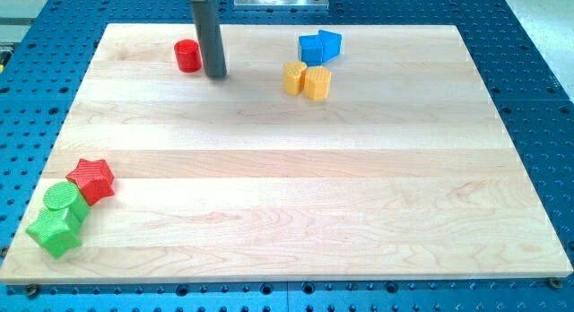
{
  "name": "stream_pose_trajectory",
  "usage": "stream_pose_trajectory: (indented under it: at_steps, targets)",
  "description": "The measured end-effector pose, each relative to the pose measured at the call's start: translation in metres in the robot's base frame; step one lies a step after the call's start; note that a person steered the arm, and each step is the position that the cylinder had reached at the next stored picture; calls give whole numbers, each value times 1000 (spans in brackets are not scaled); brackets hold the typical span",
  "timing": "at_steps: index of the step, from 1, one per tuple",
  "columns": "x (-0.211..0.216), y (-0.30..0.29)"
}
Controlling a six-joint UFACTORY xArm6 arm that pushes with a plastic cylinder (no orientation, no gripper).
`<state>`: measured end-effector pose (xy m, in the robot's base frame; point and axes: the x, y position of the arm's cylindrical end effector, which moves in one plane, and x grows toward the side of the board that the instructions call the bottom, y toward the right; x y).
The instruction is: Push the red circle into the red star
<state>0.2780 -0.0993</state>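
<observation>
Red circle [187, 56] sits near the board's top-left corner, my tip [216, 75] just beside it on the right; no jaws here, only a rod. Red star [91, 179] waits at the lower-left edge. Circle looks light, rigid, likely slides easily; push its upper-right side.

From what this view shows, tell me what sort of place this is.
Probably a robotics lab bench: a pale wooden board on a blue perforated metal table, small coloured blocks, and my tip beside the red circle.
</observation>
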Motion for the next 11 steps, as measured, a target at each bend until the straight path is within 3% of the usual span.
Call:
stream_pose_trajectory:
  at_steps: [1,2,3,5,6,7,9,10,11]
  targets:
    - [-48,-12]
    - [25,-77]
    - [141,-94]
    - [119,-85]
    - [150,-49]
    - [196,-53]
    - [210,-74]
    - [155,22]
    - [70,173]
